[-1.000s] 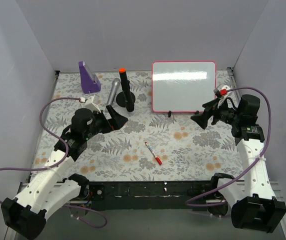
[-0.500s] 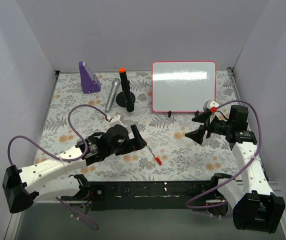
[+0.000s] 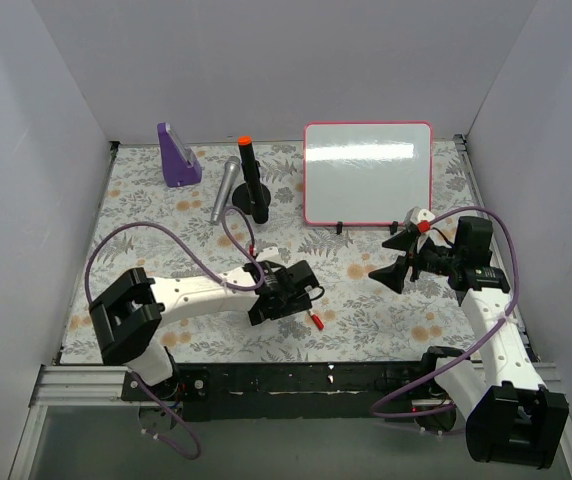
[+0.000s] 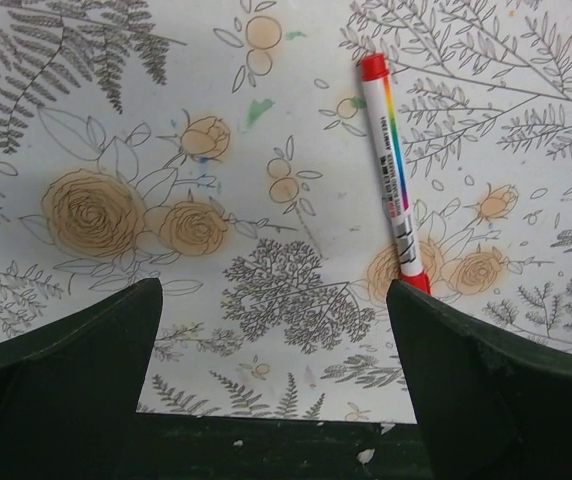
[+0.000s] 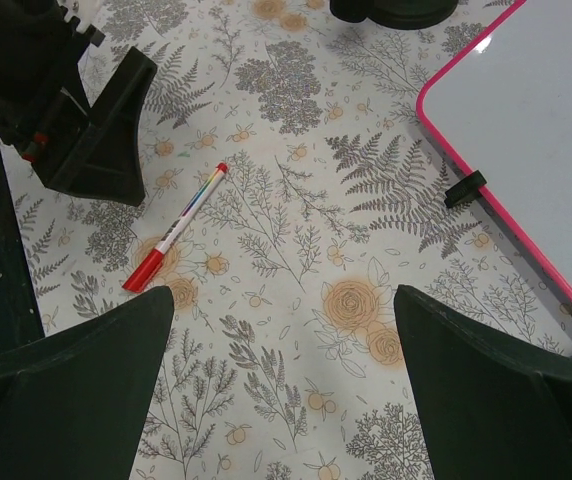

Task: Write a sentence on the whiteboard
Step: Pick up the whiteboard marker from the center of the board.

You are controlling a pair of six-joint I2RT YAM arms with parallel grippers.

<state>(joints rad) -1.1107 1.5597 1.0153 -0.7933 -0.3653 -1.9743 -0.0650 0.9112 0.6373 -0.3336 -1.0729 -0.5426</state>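
Observation:
The whiteboard [image 3: 368, 172] stands at the back right of the table, white with a pink-red frame; its corner also shows in the right wrist view [image 5: 536, 150]. Its face is blank and no sentence shows on it. A white marker with red ends [image 4: 394, 180] lies on the floral cloth at front centre [image 5: 178, 228]. My left gripper [image 3: 288, 293] hovers open over it [image 4: 274, 300], the marker's near red end just by the right-hand fingertip [image 4: 436, 360], nothing between the jaws. My right gripper [image 3: 388, 258] stands open and empty above the cloth [image 5: 284, 300], right of the marker.
A purple wedge [image 3: 178, 155] sits at the back left. A black post with an orange top [image 3: 251, 180] stands on a round base, with a grey cylinder [image 3: 226, 188] leaning beside it. Grey walls enclose three sides.
My left arm has swung from the back left to the front centre and now sits over the marker. My right gripper has shifted a little forward and toward the centre.

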